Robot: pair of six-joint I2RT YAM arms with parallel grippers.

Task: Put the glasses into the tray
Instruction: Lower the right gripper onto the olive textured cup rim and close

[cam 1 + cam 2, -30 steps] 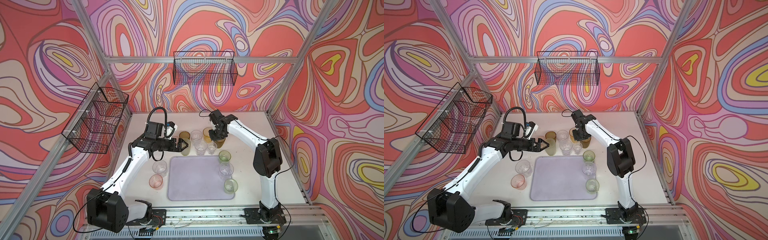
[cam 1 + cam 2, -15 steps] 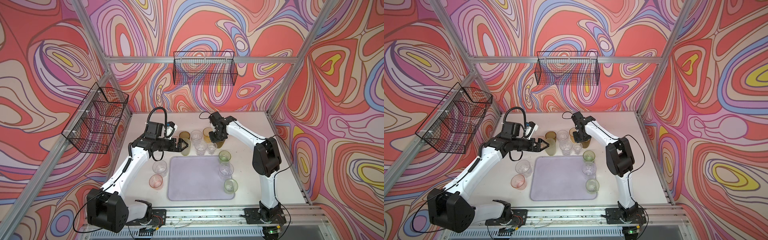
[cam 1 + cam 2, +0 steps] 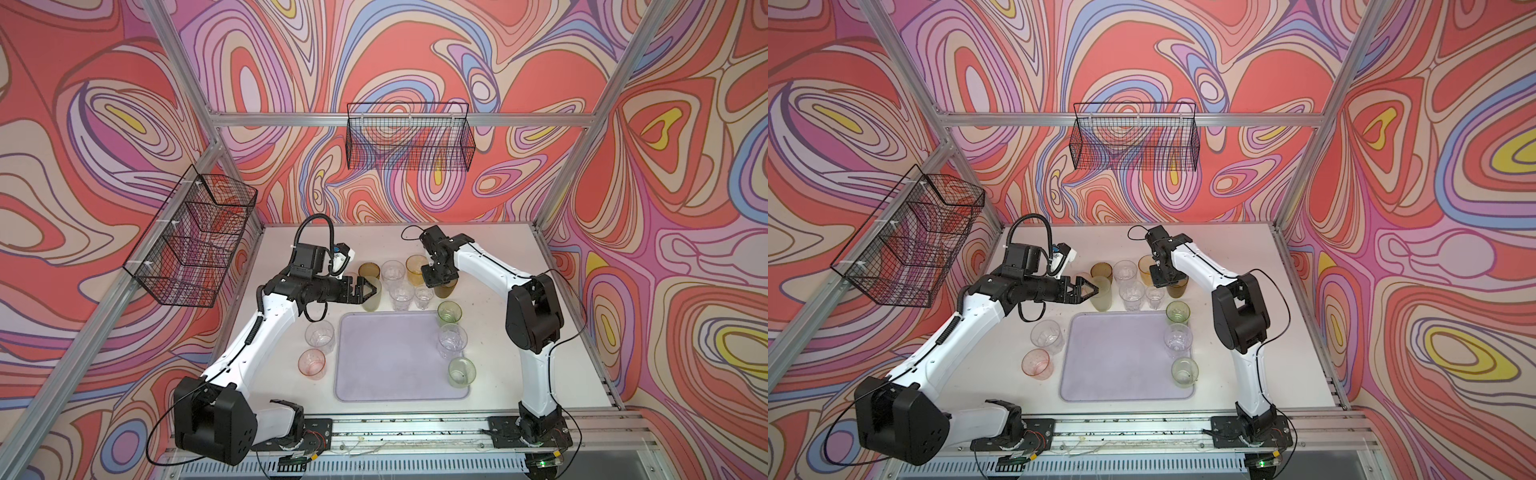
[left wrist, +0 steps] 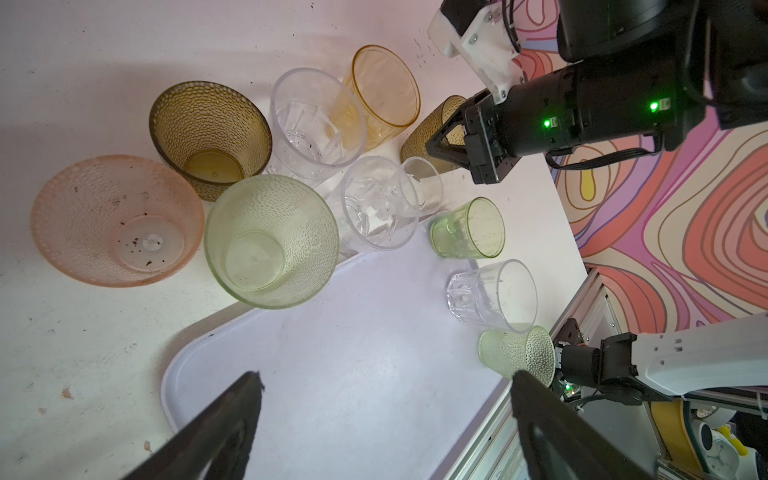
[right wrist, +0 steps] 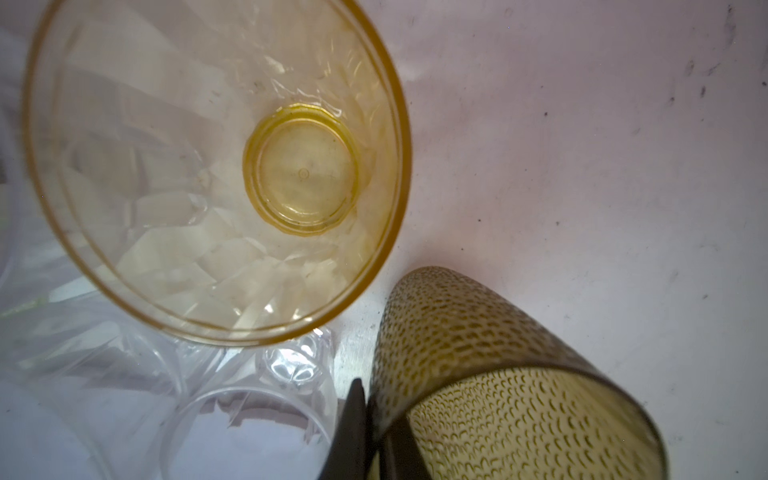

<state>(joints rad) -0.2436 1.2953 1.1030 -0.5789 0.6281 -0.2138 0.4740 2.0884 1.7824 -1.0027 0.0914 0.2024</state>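
Finishes closing the right gripper (image 5: 372,411) on the wall of the olive-brown tumbler (image 5: 478,332) toward the tabletop's far edge, holds the left gripper (image 4: 386,378) wide, probably ready for lifting to the tray (image 3: 386,374)

The white table (image 3: 374,241) bears a lilac tray (image 3: 390,357) and many glasses (image 3: 311,363).

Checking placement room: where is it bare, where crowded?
The tray is bare across its middle and left, bordered by three glasses along its right edge. Crowded: the cluster behind it, where the right end effector pinches the olive glass.
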